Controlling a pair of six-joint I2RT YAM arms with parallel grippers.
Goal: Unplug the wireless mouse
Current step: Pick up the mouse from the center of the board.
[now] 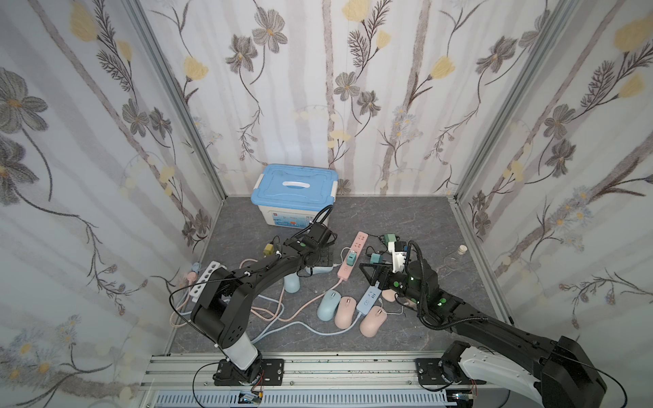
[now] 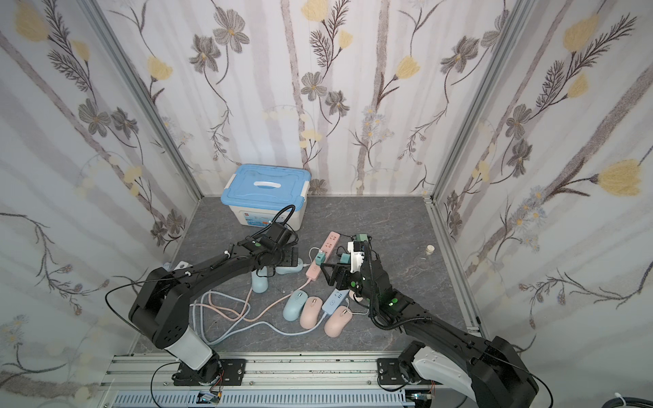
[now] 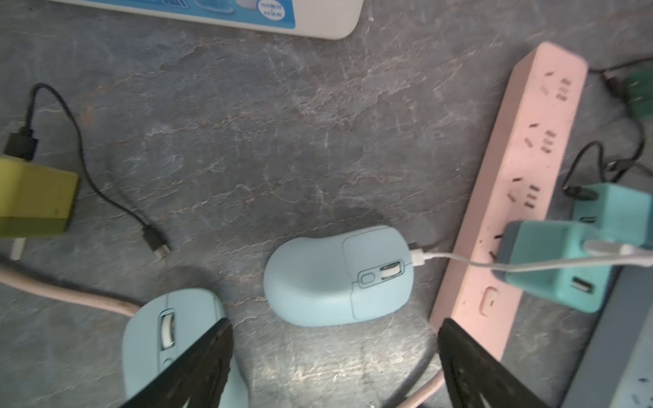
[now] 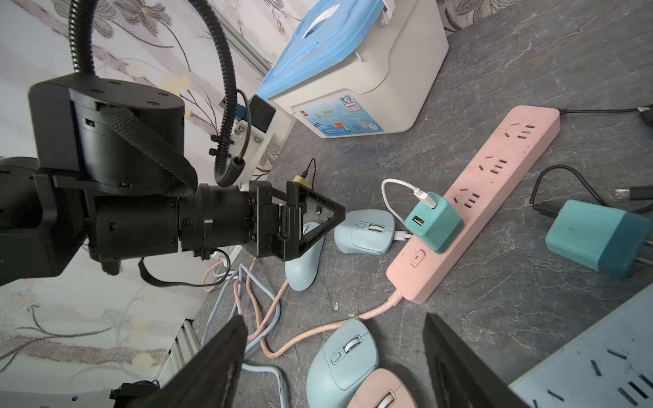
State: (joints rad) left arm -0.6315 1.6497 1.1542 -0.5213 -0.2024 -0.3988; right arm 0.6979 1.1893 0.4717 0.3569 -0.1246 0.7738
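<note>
The unplugging is not looking done yet: the white cable (image 3: 459, 259) is sitting in the nose of the light blue mouse (image 3: 339, 279). The mouse is lying on the surface (image 3: 247, 141) just beside the pink power strip (image 3: 512, 183) carrying the teal charger (image 3: 551, 265). The left gripper (image 3: 335, 323) is hovering over the mouse, released and empty. The right gripper (image 4: 335, 318) is hanging spread, grasping nothing.

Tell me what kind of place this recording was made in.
Probably a staged robot test booth, not a home: floral wallpaper panels in aluminium framing, a left arm and right arm bolted to a front rail, and a stone-look tabletop strewn with mice and power strips.
</note>
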